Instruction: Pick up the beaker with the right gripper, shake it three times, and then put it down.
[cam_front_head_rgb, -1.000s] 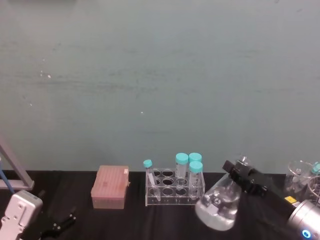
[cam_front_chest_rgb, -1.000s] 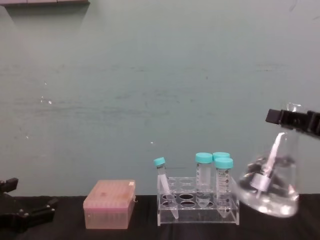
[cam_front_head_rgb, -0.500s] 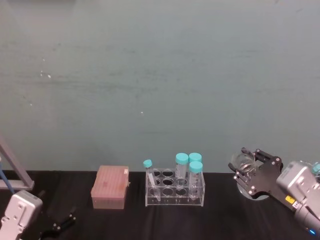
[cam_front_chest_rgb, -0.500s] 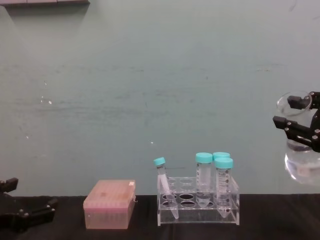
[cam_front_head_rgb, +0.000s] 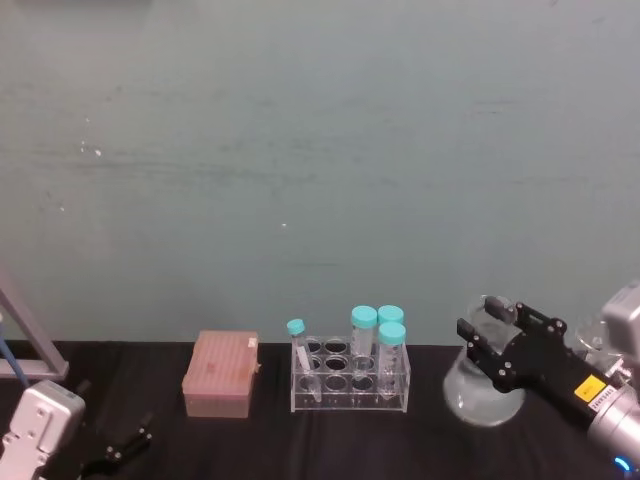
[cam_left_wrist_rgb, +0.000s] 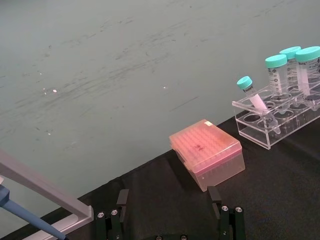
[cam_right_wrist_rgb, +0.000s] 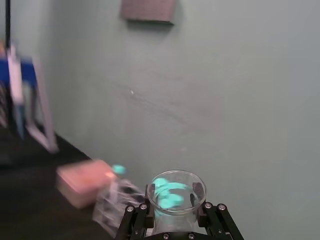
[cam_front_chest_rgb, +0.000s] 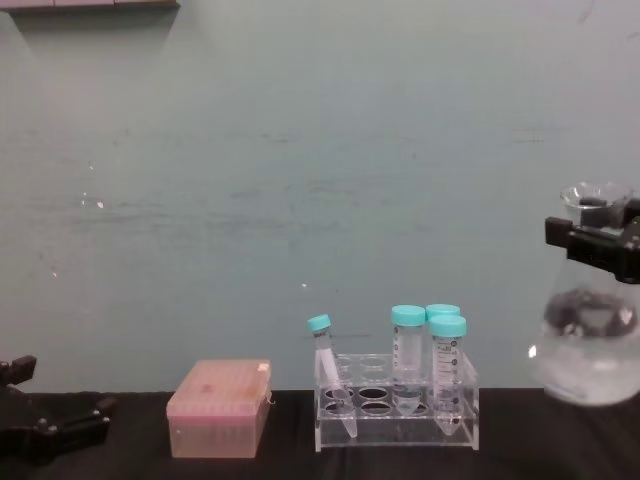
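The beaker is a clear conical flask holding a little liquid, to the right of the tube rack. It stands upright, its base low over the black table; I cannot tell whether it touches. My right gripper is shut on its narrow neck just under the flared rim. From the chest view, the beaker shows at the right edge with the right gripper clamped across its neck. The right wrist view looks down into the beaker's rim from the right gripper. My left gripper rests open and parked at the table's near left.
A clear rack with teal-capped tubes stands mid-table, close to the left of the flask. A pink tip box sits further left. More glassware stands behind my right arm, and a pipette stand is at far left.
The flask was tilted with its base swung toward the rack, then swung out to the right. Now it hangs upright and lower, back nearer the rack. The left arm has not moved.
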